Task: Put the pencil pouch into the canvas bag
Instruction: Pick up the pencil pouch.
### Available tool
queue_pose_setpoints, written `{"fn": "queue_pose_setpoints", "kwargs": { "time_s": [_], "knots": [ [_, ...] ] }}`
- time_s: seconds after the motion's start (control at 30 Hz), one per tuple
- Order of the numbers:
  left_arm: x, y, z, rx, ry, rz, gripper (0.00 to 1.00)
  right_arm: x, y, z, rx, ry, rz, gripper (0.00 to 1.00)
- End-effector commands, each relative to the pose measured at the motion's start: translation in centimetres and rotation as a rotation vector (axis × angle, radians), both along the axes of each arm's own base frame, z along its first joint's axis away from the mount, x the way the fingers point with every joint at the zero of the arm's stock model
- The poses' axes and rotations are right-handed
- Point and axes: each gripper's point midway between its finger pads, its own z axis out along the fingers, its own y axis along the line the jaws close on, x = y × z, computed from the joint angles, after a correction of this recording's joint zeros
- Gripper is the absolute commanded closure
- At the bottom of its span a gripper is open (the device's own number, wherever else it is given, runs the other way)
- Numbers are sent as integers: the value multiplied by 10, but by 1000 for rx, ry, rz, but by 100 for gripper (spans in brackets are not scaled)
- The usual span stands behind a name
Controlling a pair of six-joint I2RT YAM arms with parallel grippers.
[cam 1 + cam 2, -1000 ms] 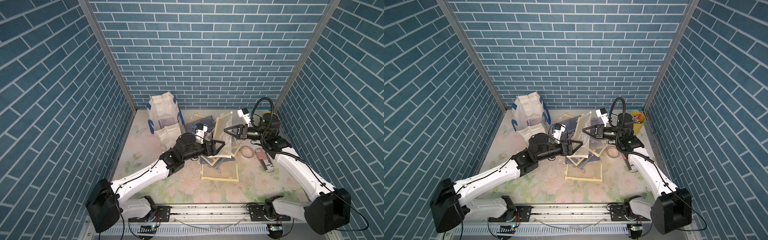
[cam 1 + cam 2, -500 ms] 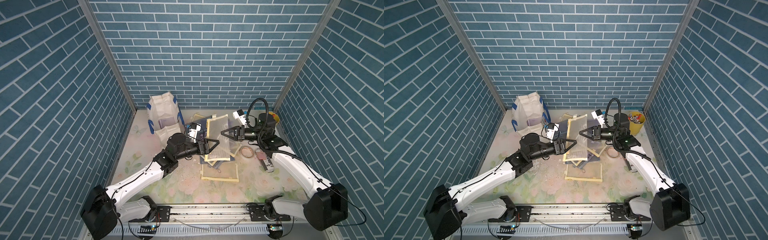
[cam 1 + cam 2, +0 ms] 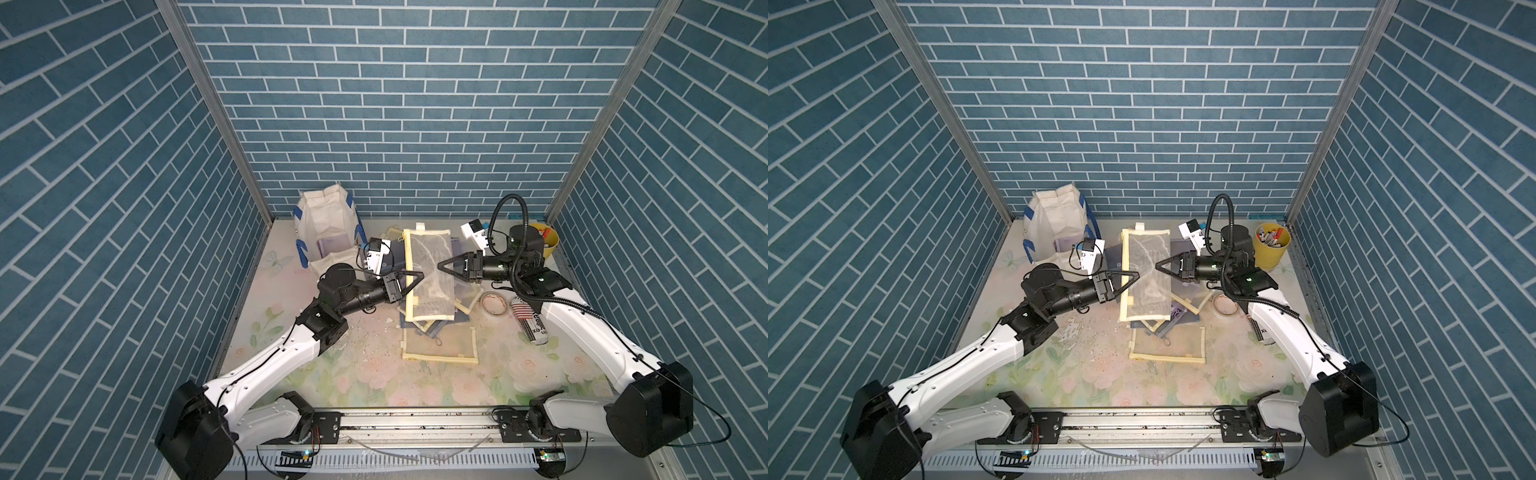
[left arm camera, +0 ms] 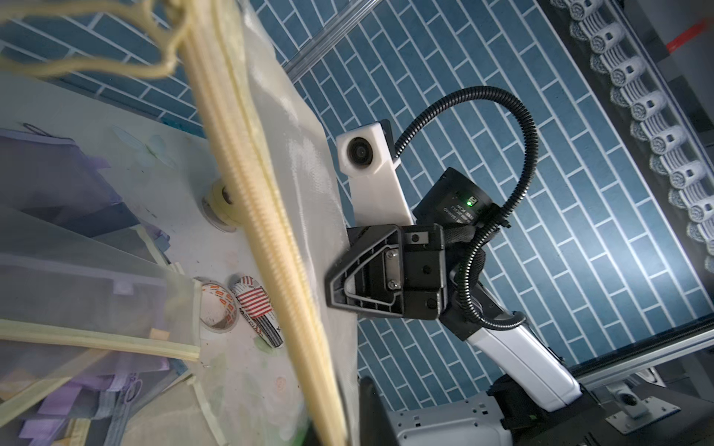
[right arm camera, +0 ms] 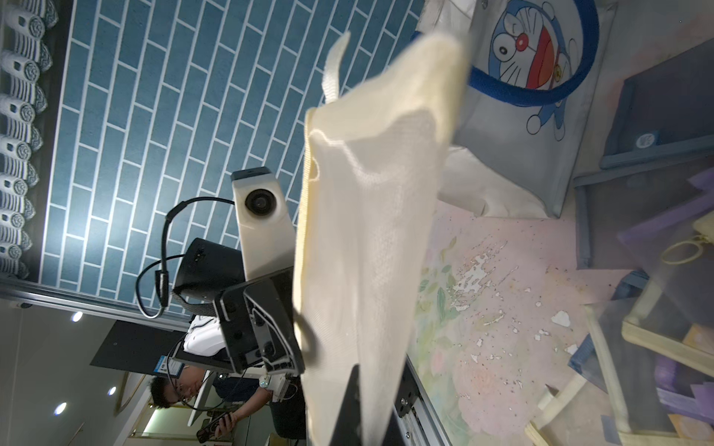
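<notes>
Mesh pencil pouch (image 3: 428, 270) — light, limp, likely to sag; best taken by the stiffer yellow trim. Clamped both sides: left gripper (image 3: 417, 278), right gripper (image 3: 445, 266), jaws closed on it.

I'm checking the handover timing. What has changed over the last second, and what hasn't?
The left gripper, open a second ago, has shut on the yellow edge of the pencil pouch. The right gripper kept its grip on the opposite side and turned the pouch from nearly edge-on to broadside in the top views. The canvas bag and the loose pouches on the table stayed put.
</notes>
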Motion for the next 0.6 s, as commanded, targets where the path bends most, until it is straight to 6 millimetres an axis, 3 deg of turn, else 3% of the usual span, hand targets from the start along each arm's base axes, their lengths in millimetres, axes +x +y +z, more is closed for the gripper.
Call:
{"fn": "queue_pose_setpoints", "kwargs": {
  "time_s": [0.0, 0.13, 0.23, 0.3, 0.4, 0.57],
  "knots": [
    [5, 15, -6, 73, 7, 39, 100, 12, -1, 4, -85, -51, -45, 85],
    [24, 44, -3, 206, 27, 141, 100, 33, -5, -9, -213, -62, -110, 68],
    [39, 66, 4, 344, 52, 207, 100, 52, -4, -7, -257, -69, -149, 39],
    [51, 84, 5, 442, 85, 263, 100, 65, -7, -9, -320, -80, -185, 26],
    [73, 117, 7, 582, 155, 359, 100, 82, -15, -22, -427, -84, -242, 18],
    [114, 165, 20, 782, 177, 501, 100, 101, -33, -54, -606, -33, -322, 17]
  ]
}}
